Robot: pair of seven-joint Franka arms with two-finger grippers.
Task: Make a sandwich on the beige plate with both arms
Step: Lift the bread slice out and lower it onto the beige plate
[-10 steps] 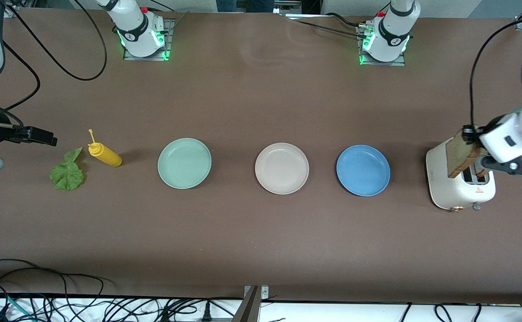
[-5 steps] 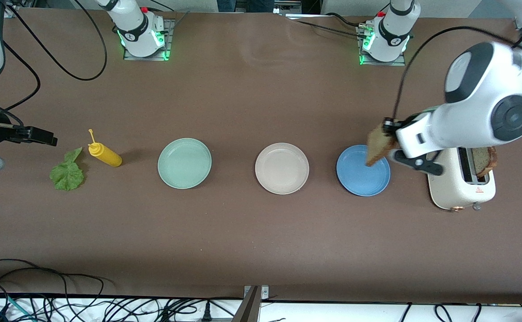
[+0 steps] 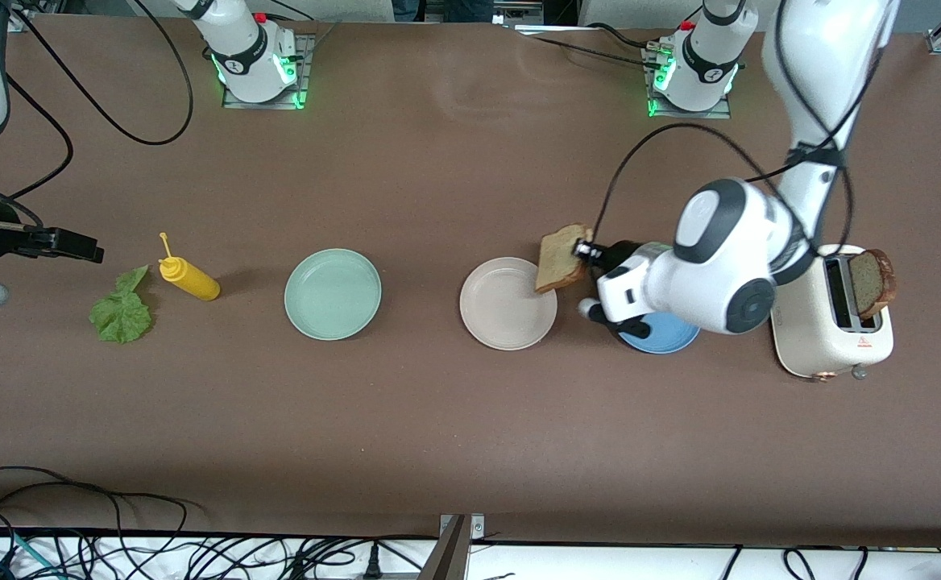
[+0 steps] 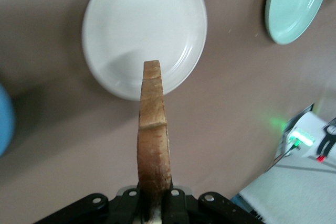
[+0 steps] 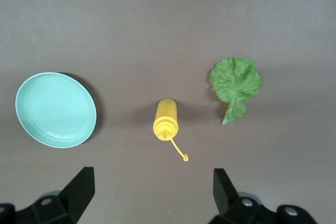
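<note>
My left gripper (image 3: 586, 253) is shut on a brown bread slice (image 3: 562, 258), held on edge over the rim of the beige plate (image 3: 503, 322) on the side toward the blue plate. In the left wrist view the bread slice (image 4: 154, 129) sticks out from my left gripper (image 4: 155, 205) above the beige plate (image 4: 121, 19), which has nothing on it. A second bread slice (image 3: 873, 282) stands in the toaster (image 3: 825, 338). The green lettuce leaf (image 3: 122, 312) lies at the right arm's end of the table. My right gripper (image 3: 76, 244) waits open over the table beside it, with the lettuce leaf (image 5: 236, 83) ahead of the right gripper (image 5: 153, 190).
A mint-green plate (image 3: 332, 293) sits between the beige plate and a yellow squeeze bottle (image 3: 188, 279) standing beside the lettuce. The blue plate (image 3: 668, 337) is mostly covered by my left arm. Cables run along the table edge nearest the front camera.
My left arm has carried the bread slice from the toaster, across the blue plate, to the beige plate's rim. The right arm has not moved.
</note>
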